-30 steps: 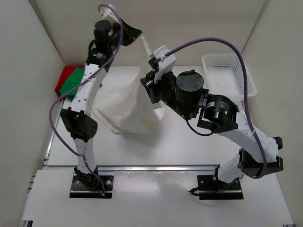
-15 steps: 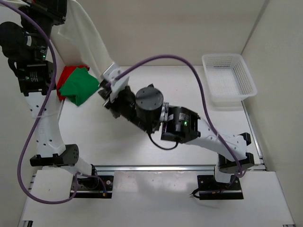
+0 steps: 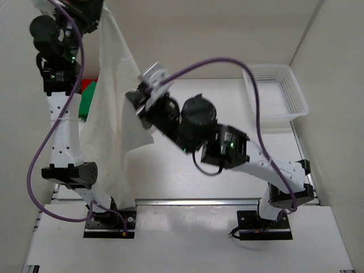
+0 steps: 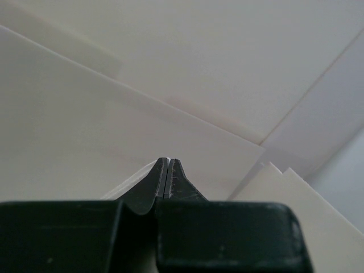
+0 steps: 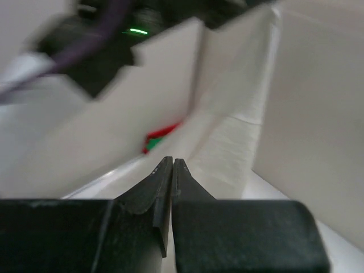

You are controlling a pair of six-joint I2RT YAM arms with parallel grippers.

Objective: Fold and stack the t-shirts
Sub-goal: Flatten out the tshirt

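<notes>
from above we see the left gripper (image 3: 94, 11) in the upper left, clamped on the white t-shirt (image 3: 108, 125), which hangs down the left side and half hides the green t-shirt (image 3: 86, 105) and red t-shirt (image 3: 86, 85); the right gripper (image 3: 133, 101) is at its right edge. the left wrist view adds closed jaws with a sliver of white cloth beside them. the right wrist view shows jaws pressed together, no cloth visible between them.

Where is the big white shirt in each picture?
Top: the white shirt hangs down the left side, from the top corner almost to the bottom.
Left wrist: only a thin pale sliver, low, left of centre.
Right wrist: a pale band right of centre.
Landmark: the green shirt shows in top and right wrist, not left wrist.
</notes>
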